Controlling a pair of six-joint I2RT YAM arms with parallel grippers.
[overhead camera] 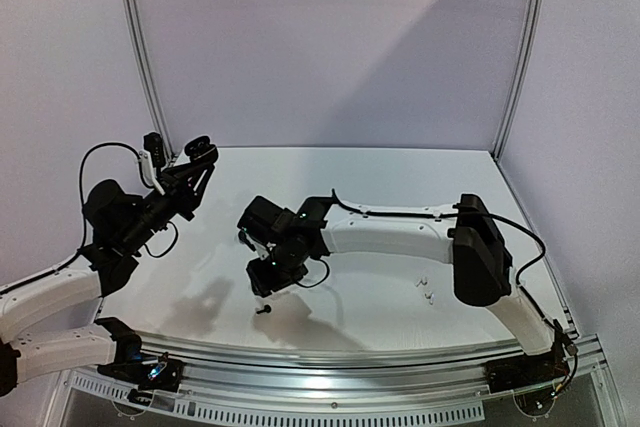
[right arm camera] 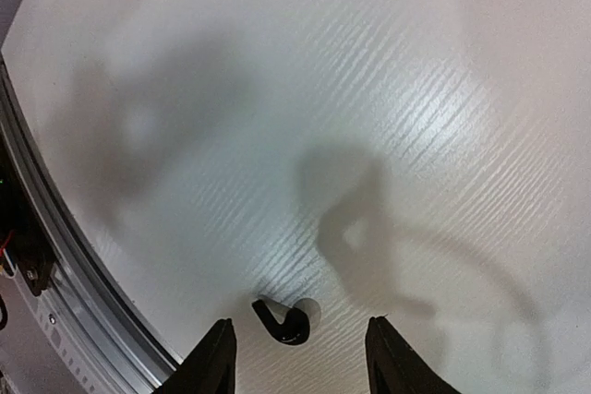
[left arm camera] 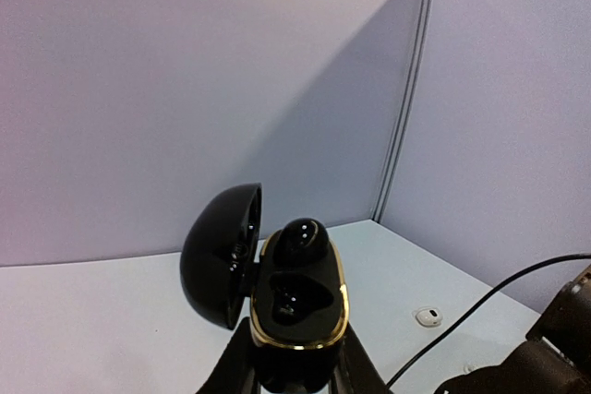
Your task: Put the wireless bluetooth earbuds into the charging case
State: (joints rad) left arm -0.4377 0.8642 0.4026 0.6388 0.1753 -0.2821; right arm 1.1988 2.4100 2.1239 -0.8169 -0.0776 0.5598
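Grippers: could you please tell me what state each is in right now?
Left gripper: closed on the open black case.
Right gripper: open, empty, a black earbud on the table just ahead.

charging case (left arm camera: 343, 300): glossy black, gold-rimmed, standing upright, raised off the bench (overhead camera: 380, 177), lid (left arm camera: 217, 256) hanging open to its left | black earbud (left arm camera: 300, 242): sitting in the case's upper socket | second black earbud (right arm camera: 282, 322): lying loose on the bench near the front edge | two white earbuds (overhead camera: 424, 284): lying close together, farther right

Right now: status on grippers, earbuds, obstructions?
Left gripper shut on charging case, lid open, one black earbud seated. Right gripper open, fingers just short of loose earbud on table. Nothing in the way.
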